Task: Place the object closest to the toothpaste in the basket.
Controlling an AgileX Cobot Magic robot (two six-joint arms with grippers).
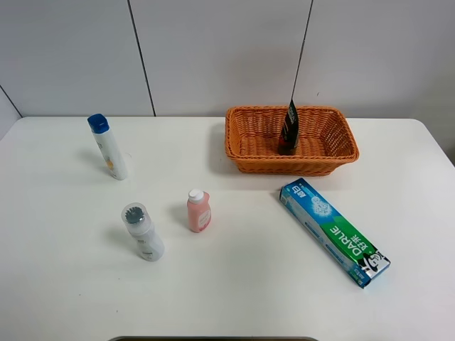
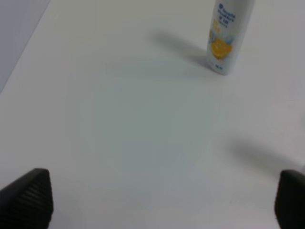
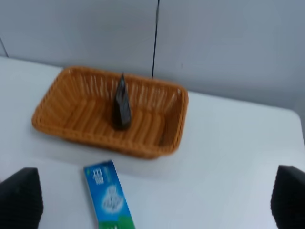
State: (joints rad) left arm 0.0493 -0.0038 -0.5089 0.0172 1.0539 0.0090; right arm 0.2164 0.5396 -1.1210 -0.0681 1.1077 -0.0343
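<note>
Orange wicker basket [image 1: 242, 145]; blue-green toothpaste box [image 1: 334, 231] — pink bottle [image 1: 199, 211].

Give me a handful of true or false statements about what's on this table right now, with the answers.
1. The toothpaste box lies flat on the table, outside the basket. True.
2. The basket is empty. False: a dark packet stands upright in it.
3. The pink bottle has a white cap. True.
4. The blue-capped bottle lies on its side. False: it stands upright, at the far left of the table.
5. The left gripper is closed on a bottle. False: its fingers are spread wide with only bare table between them.
6. The right gripper is open and holds nothing. True.
</note>
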